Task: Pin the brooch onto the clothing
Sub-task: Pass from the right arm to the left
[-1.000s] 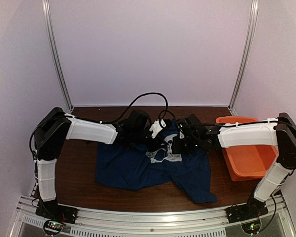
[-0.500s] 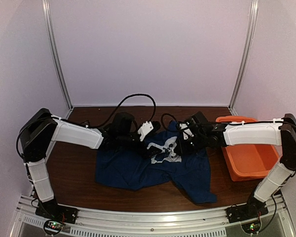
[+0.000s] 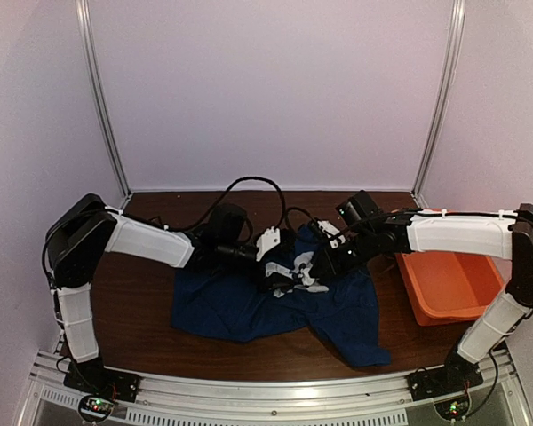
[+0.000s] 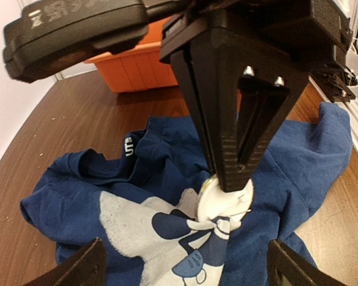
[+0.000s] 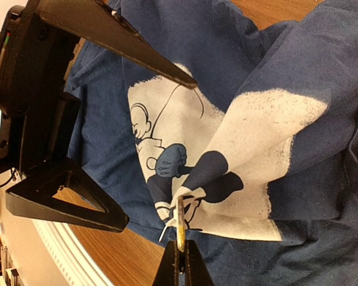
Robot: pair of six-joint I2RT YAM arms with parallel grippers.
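Top camera: high, rear, looking down. Wrist cameras: close, opposed, sharing T-shirt [image 4: 77, 179].

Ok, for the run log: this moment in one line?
left pincer: open, over shirt | right pincer: shut on brooch, at print

Half the brooch [image 4: 209, 201] behind right pincer [image 4: 228, 182]

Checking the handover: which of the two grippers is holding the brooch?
The right gripper: its jaws are shut on the brooch, while the left gripper stands wide open, holding nothing.
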